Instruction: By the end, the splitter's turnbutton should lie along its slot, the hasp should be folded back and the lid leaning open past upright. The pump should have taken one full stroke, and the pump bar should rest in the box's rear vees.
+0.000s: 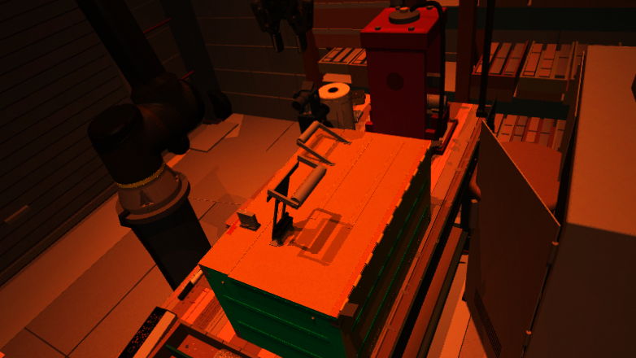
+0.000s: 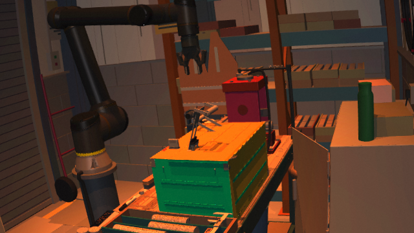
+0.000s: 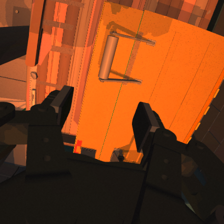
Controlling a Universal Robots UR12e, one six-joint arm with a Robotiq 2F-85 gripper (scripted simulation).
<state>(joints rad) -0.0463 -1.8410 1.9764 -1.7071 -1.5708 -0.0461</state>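
Observation:
A grey roller handle (image 3: 108,57) on two thin arms stands raised off the closed orange lid (image 1: 329,213) of the green box (image 2: 197,187), near its far left edge. A second roller handle (image 1: 308,184) on a black upright stands further forward on the lid, and a small grey turnbutton sits at the lid's left edge. My gripper (image 2: 192,68) hangs open and empty high above the far end of the box. The red pump (image 2: 245,100) stands on the bench behind the box.
Behind the bench are shelves of crates (image 2: 323,76) and a block wall. A white roll (image 1: 336,103) stands left of the pump. A board (image 2: 310,181) and a tall cabinet with a green bottle (image 2: 365,111) stand to the right. The arm's base (image 2: 93,168) stands left of the bench.

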